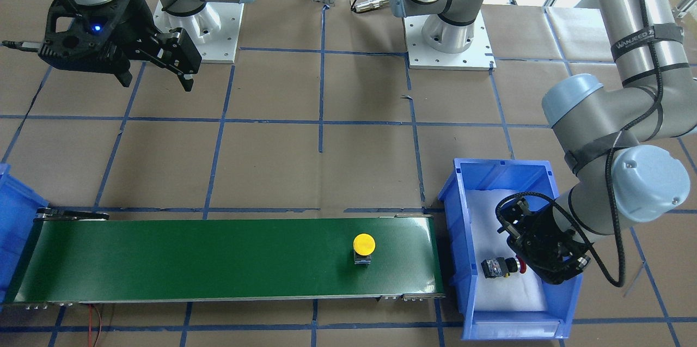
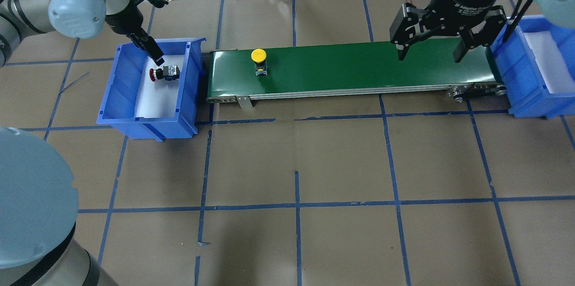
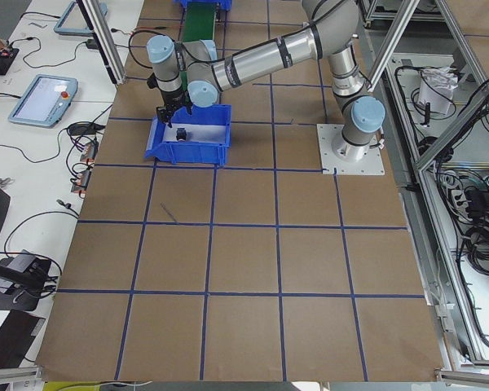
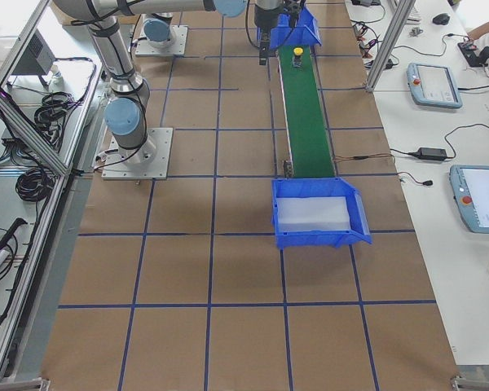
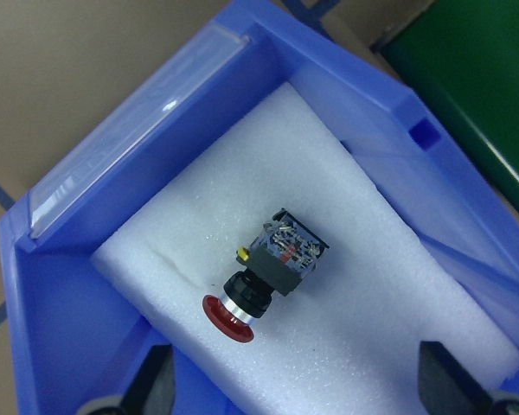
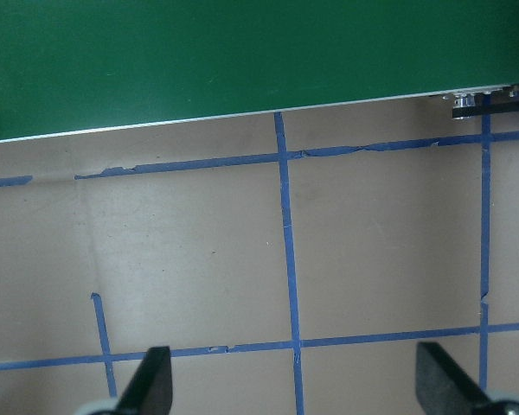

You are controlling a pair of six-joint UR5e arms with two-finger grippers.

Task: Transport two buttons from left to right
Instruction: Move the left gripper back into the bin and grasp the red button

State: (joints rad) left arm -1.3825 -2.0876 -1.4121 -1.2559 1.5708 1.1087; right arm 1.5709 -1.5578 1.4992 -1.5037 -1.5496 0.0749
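The red-capped button lies on its side on white foam in the left blue bin; it also shows in the overhead view and the front view. My left gripper is open and empty, hovering just above this button, higher than the bin's rim. The yellow-capped button stands upright on the green conveyor belt near its left-bin end, also visible from the front. My right gripper is open and empty, hanging over the table beside the belt's other end.
A second blue bin with white foam stands at the belt's right end and holds nothing visible. The right wrist view shows brown paper with blue tape lines and the belt edge. Both arm bases stand behind the belt.
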